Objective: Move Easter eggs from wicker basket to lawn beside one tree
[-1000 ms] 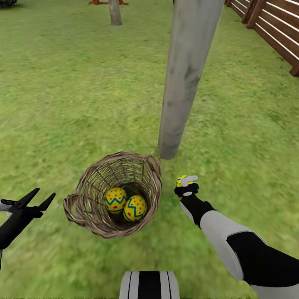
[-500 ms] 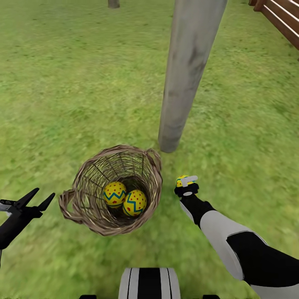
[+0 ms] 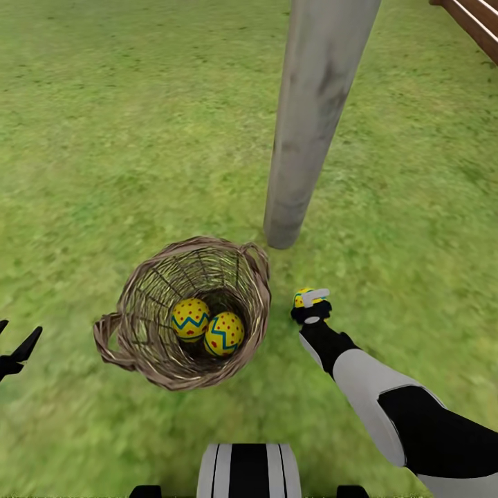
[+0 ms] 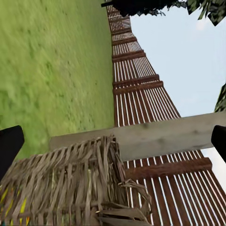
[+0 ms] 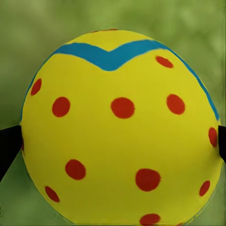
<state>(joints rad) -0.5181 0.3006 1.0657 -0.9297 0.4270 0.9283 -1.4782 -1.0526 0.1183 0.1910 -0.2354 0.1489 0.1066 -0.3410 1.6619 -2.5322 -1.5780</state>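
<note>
A brown wicker basket (image 3: 142, 330) stands on the lawn (image 3: 104, 138) with two yellow Easter eggs (image 3: 190, 318) (image 3: 223, 333) lying side by side inside. My right gripper (image 3: 310, 303) hovers just right of the basket, near the foot of the pale tree (image 3: 311, 124), shut on a third Easter egg (image 5: 120, 127) with its black fingertips (image 5: 7, 146) pressing both sides. My left gripper (image 3: 19, 328) is at the head view's left edge, left of the basket. Its fingers (image 4: 9, 143) are spread wide, open and empty, facing the basket's wall (image 4: 61, 183).
The tree trunk meets the grass just beyond the basket's right rim. A brown slatted fence (image 3: 477, 24) runs at the far right and also shows behind the trunk (image 4: 155, 136) in the left wrist view. Grass lies open on all other sides.
The head camera has tilted down, so the picture has shifted. My left gripper has drawn away from the basket toward the view's left edge. The right gripper still holds its egg.
</note>
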